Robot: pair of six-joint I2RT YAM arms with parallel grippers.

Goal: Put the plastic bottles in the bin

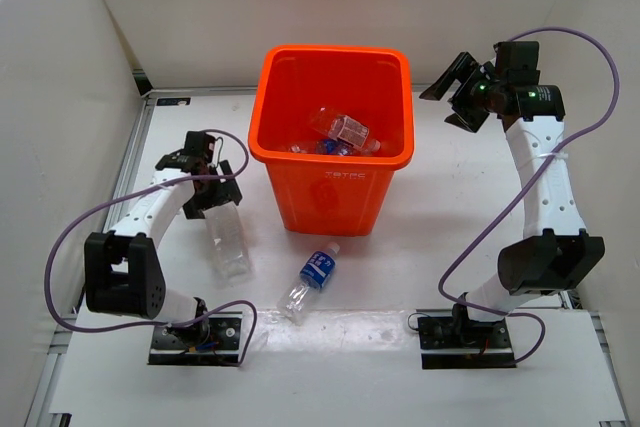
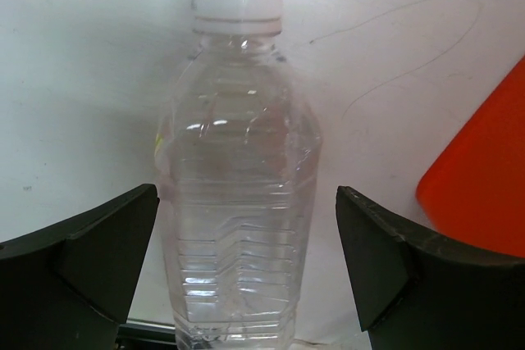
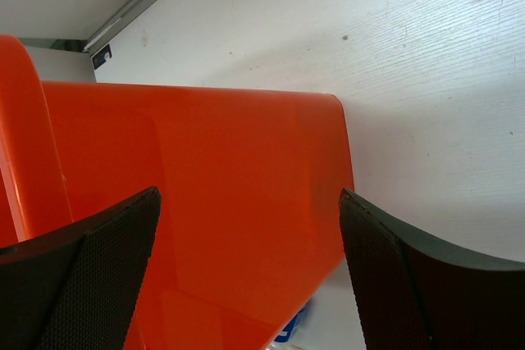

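Left jaws stand wide apart, and the unlabelled bottle [image 2: 238, 186] lies flat on the worktop [image 2: 82, 79] right between them. Its white cap [image 2: 236, 7] points away from the jaws, and I see a gap on either side, so nothing is gripped. The bin [image 2: 484, 178] sits just off the right-hand jaw. Right jaws are spread wide too and empty, with the bin's orange outer wall below and between them. A blue-labelled bottle [image 1: 312, 280] lies on the worktop, off to the right of the left jaws. Several bottles [image 1: 343, 133] already lie inside the bin.
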